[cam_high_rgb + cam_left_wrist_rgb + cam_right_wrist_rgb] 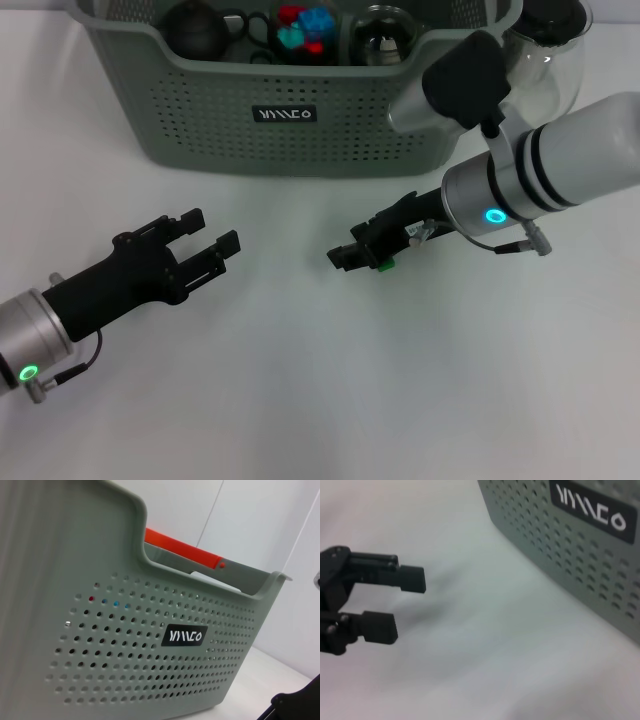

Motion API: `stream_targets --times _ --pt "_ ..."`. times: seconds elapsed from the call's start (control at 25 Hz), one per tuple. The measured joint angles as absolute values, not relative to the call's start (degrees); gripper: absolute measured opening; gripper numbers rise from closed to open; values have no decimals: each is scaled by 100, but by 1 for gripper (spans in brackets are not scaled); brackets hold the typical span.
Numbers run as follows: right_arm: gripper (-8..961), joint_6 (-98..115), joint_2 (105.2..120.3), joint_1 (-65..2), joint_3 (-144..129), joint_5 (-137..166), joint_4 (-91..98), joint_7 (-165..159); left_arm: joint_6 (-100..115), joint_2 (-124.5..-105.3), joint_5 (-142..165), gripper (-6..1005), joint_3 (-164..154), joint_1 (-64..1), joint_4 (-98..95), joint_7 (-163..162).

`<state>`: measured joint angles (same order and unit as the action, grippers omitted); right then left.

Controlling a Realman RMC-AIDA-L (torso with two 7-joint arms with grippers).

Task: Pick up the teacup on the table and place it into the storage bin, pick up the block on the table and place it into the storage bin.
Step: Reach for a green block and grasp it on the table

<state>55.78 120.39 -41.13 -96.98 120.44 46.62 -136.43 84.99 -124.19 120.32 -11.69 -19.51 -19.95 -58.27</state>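
White worktop [300, 400] carries the grey-green perforated plastic storage bin [200, 110]; before it, left gripper [212, 240] jaws apart, right gripper [355, 255] jaws part open.

the storage bin [300, 110] is cut off by the head view's top edge. its contents, partly hidden by its wall, are too small to name. the right gripper's [362, 254] fingers are unclear.

We looked down from the head onto the storage bin [290, 120]; both wrist cameras faced its labelled wall closely.
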Motion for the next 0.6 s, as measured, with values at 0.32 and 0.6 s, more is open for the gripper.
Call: stream_targets --times 0.32,0.6 --pt "504 6193 12007 -4014 -9218 12379 4963 -13724 8499 -12427 12032 662 -1160 -1930 -1995 -5827" --pt "504 6340 12033 -3863 -9106 12660 5371 -13842 8499 -12428 12032 662 -1160 -1957 -1994 -5827"
